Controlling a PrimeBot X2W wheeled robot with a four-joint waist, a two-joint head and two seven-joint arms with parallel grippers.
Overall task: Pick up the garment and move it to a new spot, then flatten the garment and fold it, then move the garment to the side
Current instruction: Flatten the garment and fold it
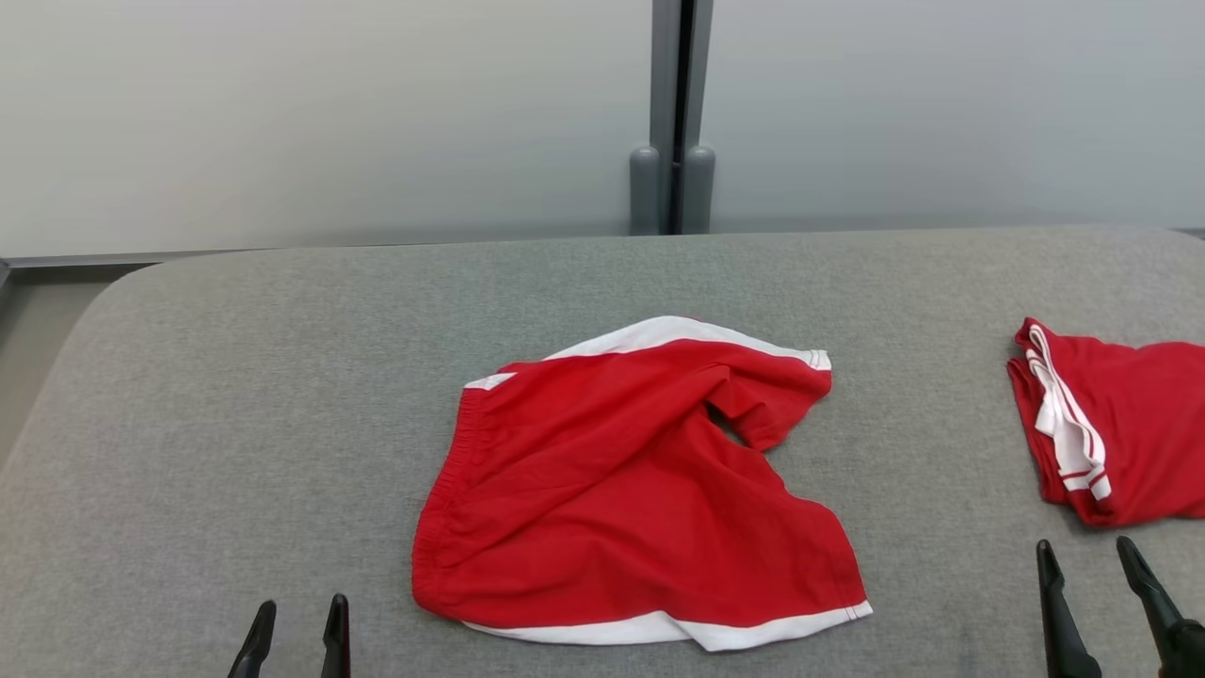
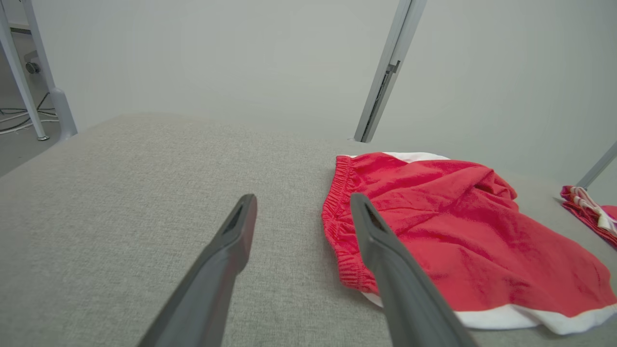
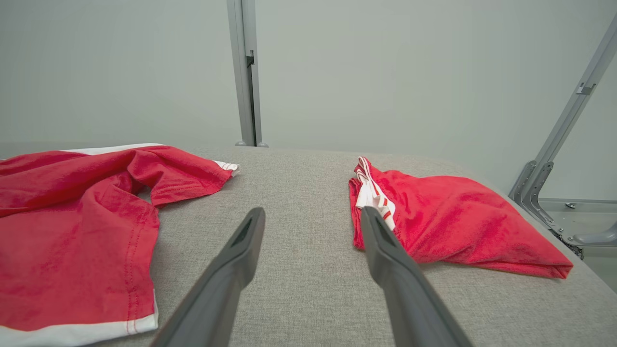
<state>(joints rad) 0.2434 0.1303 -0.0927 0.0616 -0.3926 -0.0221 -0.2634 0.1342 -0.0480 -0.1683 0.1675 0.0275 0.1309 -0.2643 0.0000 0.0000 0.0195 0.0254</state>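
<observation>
The red shorts (image 1: 612, 471) lie loose at approx. the ctr of the grey fabric bench (image 1: 235, 377), not flat. The elastic waistband (image 1: 452, 490) faces the robot's left. One leg runs toward the right, w/ white trim along its near side. The other leg is bunched & twisted toward the far right, w/ white trim (image 1: 678, 331) along its far side. Creases run across the middle, and a small patch of bench shows btw the two legs.

The left tool (image 1: 302, 604) sits at the lower left of the head view, near the waistband end of the shorts. Its fingers are spread wide w/ nothing btw them. In the left wrist view it (image 2: 303, 198) points over bare bench, and one finger overlaps the waistband (image 2: 337, 217) in the picture. Can't tell how high it is above the cloth.

The right tool (image 1: 1084, 545) is at the lower right, fingers also wide apart & empty. It is just near-side of a second red garment (image 1: 1130, 424) w/ white stripes. That garment lies folded at the bench's right side, well apart from the shorts. In the right wrist view the tool (image 3: 313, 212) points at bare bench btw the two garments, w/ the shorts (image 3: 72, 231) on one side & the second garment (image 3: 448, 217) on the other.

Behind the bench: a pale wall (image 1: 282, 113) & a grey post (image 1: 672, 113).
</observation>
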